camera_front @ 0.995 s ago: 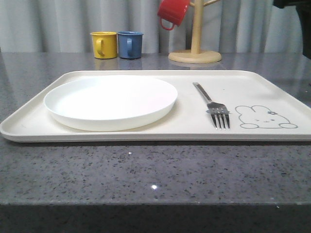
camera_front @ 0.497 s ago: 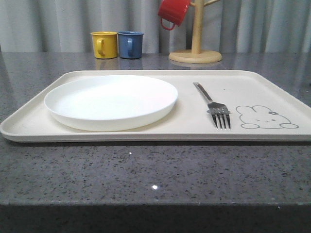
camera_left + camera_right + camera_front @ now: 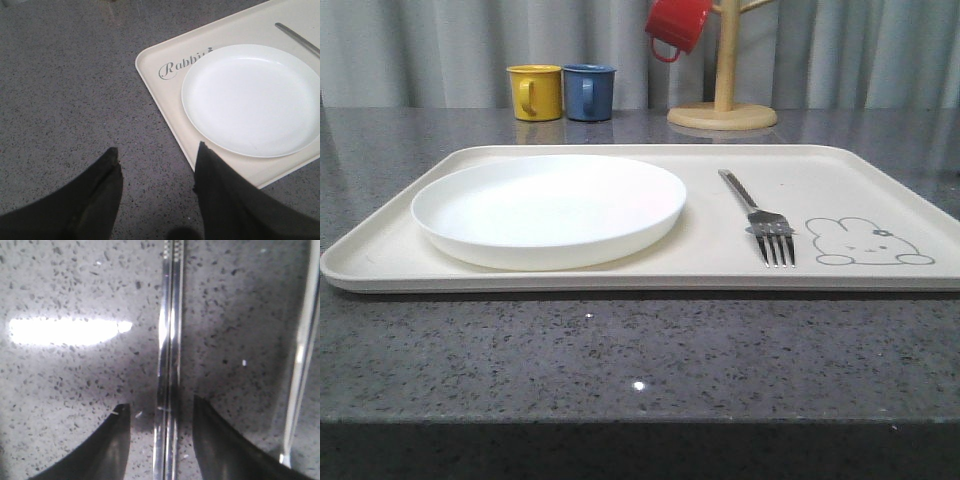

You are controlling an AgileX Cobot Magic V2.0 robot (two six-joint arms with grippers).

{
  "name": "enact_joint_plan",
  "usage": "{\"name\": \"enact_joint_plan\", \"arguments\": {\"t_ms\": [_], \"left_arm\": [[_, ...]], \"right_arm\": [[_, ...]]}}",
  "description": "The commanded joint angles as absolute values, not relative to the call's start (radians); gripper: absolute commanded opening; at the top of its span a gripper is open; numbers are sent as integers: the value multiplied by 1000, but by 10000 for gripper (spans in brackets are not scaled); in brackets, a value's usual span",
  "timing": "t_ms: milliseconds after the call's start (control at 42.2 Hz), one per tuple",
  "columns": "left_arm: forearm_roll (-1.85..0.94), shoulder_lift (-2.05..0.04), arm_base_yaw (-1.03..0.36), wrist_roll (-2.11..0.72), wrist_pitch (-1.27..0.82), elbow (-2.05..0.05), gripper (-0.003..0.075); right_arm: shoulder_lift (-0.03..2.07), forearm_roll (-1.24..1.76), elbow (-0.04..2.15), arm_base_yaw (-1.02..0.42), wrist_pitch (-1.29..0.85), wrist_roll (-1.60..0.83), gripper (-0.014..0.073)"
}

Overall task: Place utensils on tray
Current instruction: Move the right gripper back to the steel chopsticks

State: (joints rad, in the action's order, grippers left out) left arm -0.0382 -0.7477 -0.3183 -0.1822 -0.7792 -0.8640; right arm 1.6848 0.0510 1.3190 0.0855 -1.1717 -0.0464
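Cream tray (image 3: 860, 170) lying flat on the speckled grey countertop (image 3: 620, 350), long side facing the camera. On it, a round white plate (image 3: 549, 208) toward 9 o'clock and a fork (image 3: 760, 218) toward 3 o'clock, handle pointing to 12, tines to 6, just beside a grey rabbit drawing (image 3: 865, 243). Fork and plate apart, not touching.

Beyond the tray at 11 o'clock, a yellow mug (image 3: 534, 92) and a blue mug (image 3: 587, 92) side by side, nearly touching. At 1 o'clock, a wooden mug tree (image 3: 723, 105) with a red mug (image 3: 675, 27) hanging from a peg.

Seen from the left wrist: left gripper (image 3: 157, 165) spread wide, nothing between the dark fingers (image 3: 102, 185), hovering over bare countertop just beside the tray corner carrying the "Rabbit" script (image 3: 182, 65); plate and a sliver of fork handle (image 3: 297, 37) also there.

Seen from the right wrist: right gripper (image 3: 160, 415) open, fingers (image 3: 117, 437) straddling a pair of chopsticks (image 3: 169, 360) lying tight together on the countertop; contact between fingers and chopsticks not discernible. Another slim shiny utensil (image 3: 302, 350) lying near the chopsticks, roughly parallel, kind not discernible.
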Motion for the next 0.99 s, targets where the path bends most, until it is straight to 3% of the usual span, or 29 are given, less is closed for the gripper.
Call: {"name": "enact_joint_plan", "arguments": {"t_ms": [0, 213, 355, 782, 971], "left_arm": [[-41, -742, -325, -173, -707, -888, 333], [-41, -742, -325, -173, -707, -888, 333], [-41, -742, -325, -173, -707, -888, 333], [-41, -742, -325, -173, -707, -888, 333], [-41, -742, -325, -173, -707, -888, 333]], "right_arm": [[1653, 59, 1341, 86, -1185, -62, 329], [1653, 59, 1341, 86, -1193, -62, 160], [1653, 59, 1341, 86, -1193, -62, 96], [1620, 81, 1397, 83, -1260, -62, 86], [1572, 133, 1474, -5, -1309, -62, 86]]}}
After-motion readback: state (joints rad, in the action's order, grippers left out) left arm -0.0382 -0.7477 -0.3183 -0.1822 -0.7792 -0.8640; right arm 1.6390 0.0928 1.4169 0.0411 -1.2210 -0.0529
